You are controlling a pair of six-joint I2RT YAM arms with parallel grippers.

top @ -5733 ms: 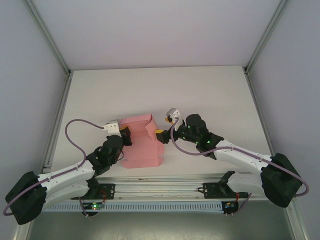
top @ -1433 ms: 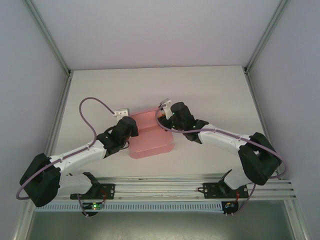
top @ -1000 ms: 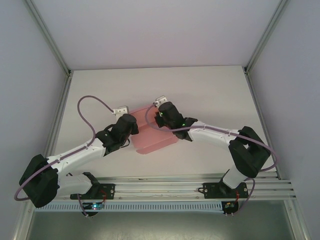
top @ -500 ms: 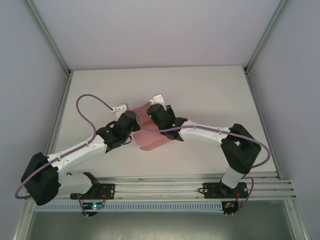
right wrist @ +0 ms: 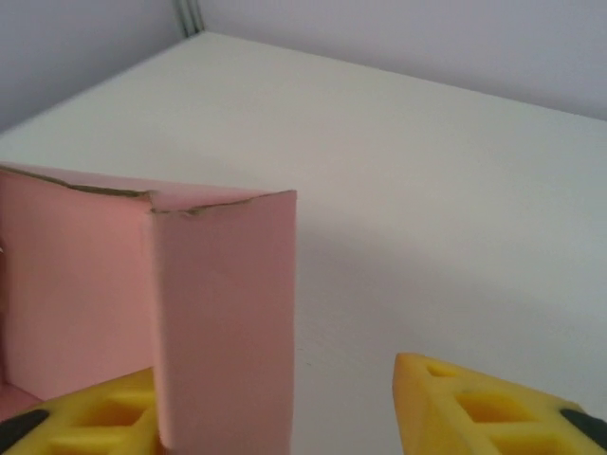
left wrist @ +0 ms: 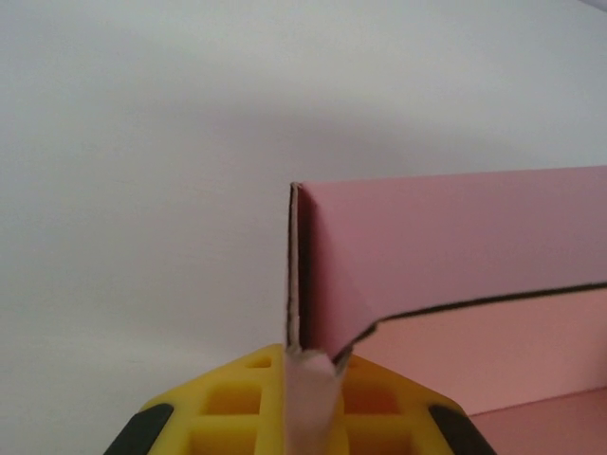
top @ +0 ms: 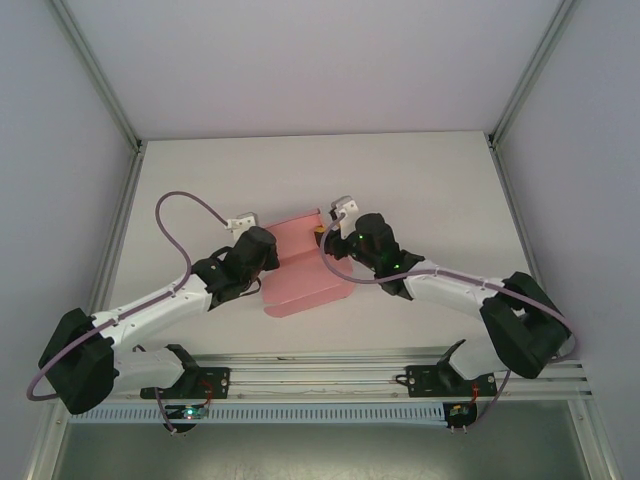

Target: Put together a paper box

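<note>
The paper box [top: 303, 270] is partly formed above the centre of the tabletop [top: 420, 180], between the two arms. Its base panel is held up off the tabletop. Walls are raised along its upper and left-hand edges in the overhead view.

The left gripper [top: 264, 258] is at the box's left-hand edge. In the left wrist view its yellow fingers [left wrist: 228, 398] are pressed together on the top edge of an upright side wall [left wrist: 296, 275], with the card sandwiched between them. This grip probably serves two purposes: it keeps the wall vertical, and it holds the light card up off the tabletop.

The right gripper [top: 322, 232] sits at the box's upper right corner. In the right wrist view its fingers [right wrist: 474, 403] are spread wide. A folded end flap [right wrist: 223, 313] stands upright in the gap, close to the lower-left finger. The lower-right finger is well apart from the flap, over bare tabletop. Contact between the flap and the nearer finger cannot be confirmed.

The flap meets the long wall at a square corner. The widening opening suggests the right gripper is letting go of the flap. The box is not yet closed, and its top is open.
</note>
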